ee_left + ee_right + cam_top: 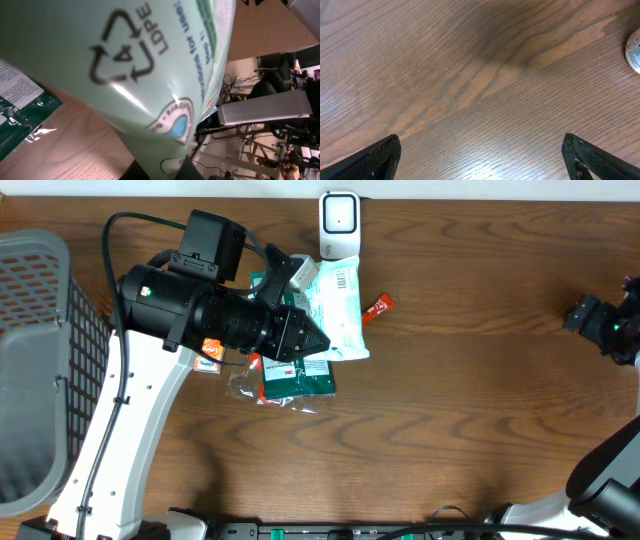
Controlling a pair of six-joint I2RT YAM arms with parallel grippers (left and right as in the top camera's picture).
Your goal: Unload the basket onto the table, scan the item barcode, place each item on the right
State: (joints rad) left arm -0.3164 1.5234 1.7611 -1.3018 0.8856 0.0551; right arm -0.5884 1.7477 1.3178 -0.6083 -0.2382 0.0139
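Pale green plastic, a pouch (340, 318) marked LDPE, is pinched tight by the left gripper (314, 340) and held just on the near side of the white scanner (339, 225) at the far edge, its long axis running near-to-far and its barcode label (343, 277) at the far end, closest to the scanner. The right gripper (480, 152) is spread wide with nothing in it over the wooden table (470, 75) well off to the right, so the left arm is judged much the nearer. In the grey basket (90, 350) at the left, no contents can be made out.
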